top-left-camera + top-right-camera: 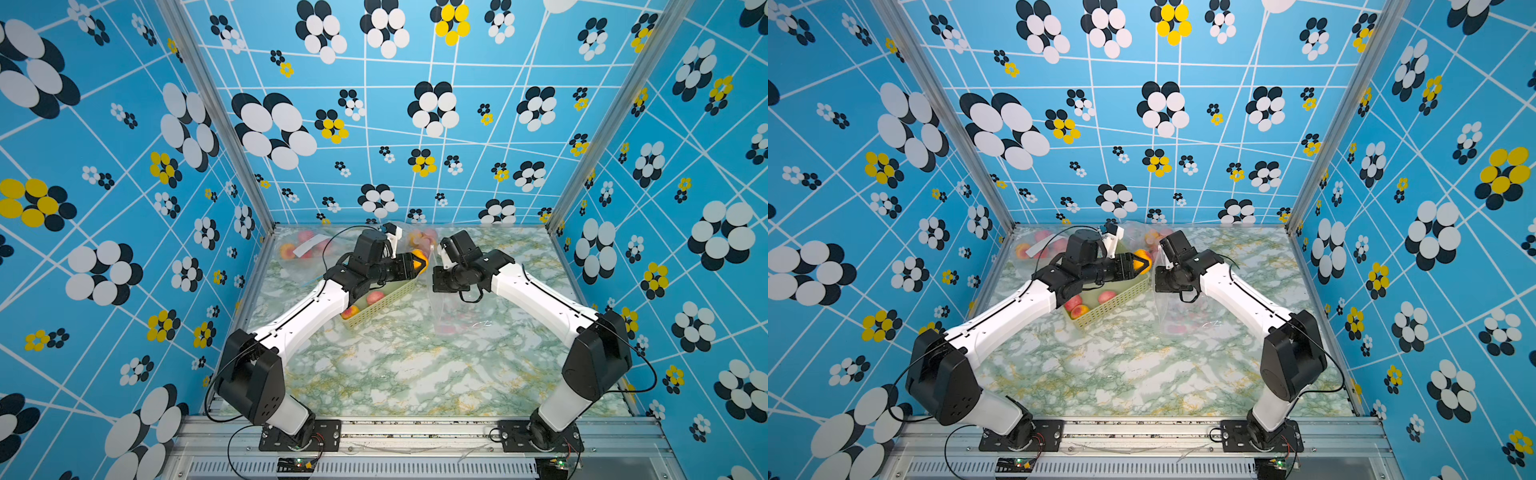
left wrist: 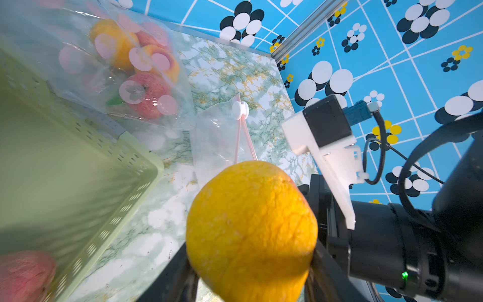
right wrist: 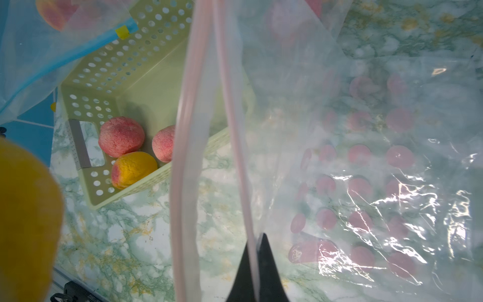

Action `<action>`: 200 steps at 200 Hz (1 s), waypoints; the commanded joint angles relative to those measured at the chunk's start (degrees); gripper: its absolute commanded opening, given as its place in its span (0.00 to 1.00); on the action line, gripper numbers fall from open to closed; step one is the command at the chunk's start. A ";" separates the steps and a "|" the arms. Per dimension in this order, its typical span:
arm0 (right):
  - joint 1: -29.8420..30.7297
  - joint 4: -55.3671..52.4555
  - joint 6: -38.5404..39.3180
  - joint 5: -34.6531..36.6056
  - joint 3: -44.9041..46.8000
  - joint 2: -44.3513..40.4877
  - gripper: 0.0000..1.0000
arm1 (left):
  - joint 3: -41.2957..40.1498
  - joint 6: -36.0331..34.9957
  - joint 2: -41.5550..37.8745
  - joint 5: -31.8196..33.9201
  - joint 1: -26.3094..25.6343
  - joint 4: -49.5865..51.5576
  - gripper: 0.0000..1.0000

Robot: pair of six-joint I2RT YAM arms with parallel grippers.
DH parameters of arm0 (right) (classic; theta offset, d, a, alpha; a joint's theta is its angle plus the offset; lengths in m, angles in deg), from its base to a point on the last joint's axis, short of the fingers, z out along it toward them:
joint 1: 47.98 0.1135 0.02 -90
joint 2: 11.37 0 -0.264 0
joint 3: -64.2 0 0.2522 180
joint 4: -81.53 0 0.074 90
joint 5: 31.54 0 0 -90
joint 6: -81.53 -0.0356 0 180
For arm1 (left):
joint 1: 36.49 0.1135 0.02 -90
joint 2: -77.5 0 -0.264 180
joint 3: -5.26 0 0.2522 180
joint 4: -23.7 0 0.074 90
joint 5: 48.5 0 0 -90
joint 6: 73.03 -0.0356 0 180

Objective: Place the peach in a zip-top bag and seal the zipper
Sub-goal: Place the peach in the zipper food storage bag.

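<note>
Left claw [image 1: 419, 262] pinches a yellow-orange peach [image 2: 251, 230] between its two fingers, in the air just over the basket's far end. That basket [image 1: 392, 296], pale green and full of holes, lies slantwise on the desk [image 1: 415, 374]. It holds three more peaches [image 3: 121, 140] at its near end, partly under the left arm.

Right claw [image 3: 257, 261] is pressed together on one pink zipper strip [image 3: 236, 136] of the clear zip-top bag [image 3: 366, 162], holding that edge up on the basket's right side. The other strip [image 3: 183, 130] hangs apart from it, so the mouth stands open as a narrow slit. A white slider [image 2: 240, 109] sits at one end of the strips. The bag's dotted lower part rests crumpled on the desk, right of the basket.

The held peach is near the bag's raised edge but apart from it, outside the mouth. Beyond the basket, along the desk's far edge, lie two filled bags [image 1: 305, 246]. From the basket's near corner toward the arm bases the marbled desk runs wide.
</note>
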 commanded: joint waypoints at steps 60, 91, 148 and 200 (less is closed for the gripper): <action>-1.31 2.69 -1.73 -4.03 2.47 -2.50 0.00 | 3.14 0.93 5.25 -4.53 -3.01 -2.34 0.56; -1.41 1.99 -2.21 -3.70 2.04 -2.87 0.00 | 4.56 -2.73 7.05 -0.97 -3.30 3.32 0.56; -1.39 0.42 -3.64 -2.88 1.69 -3.56 0.00 | 10.81 -11.28 9.32 11.51 -5.57 16.39 0.57; -1.09 1.80 -5.77 -4.91 2.12 -4.58 0.00 | 14.51 -12.74 12.28 16.20 -7.17 20.20 0.64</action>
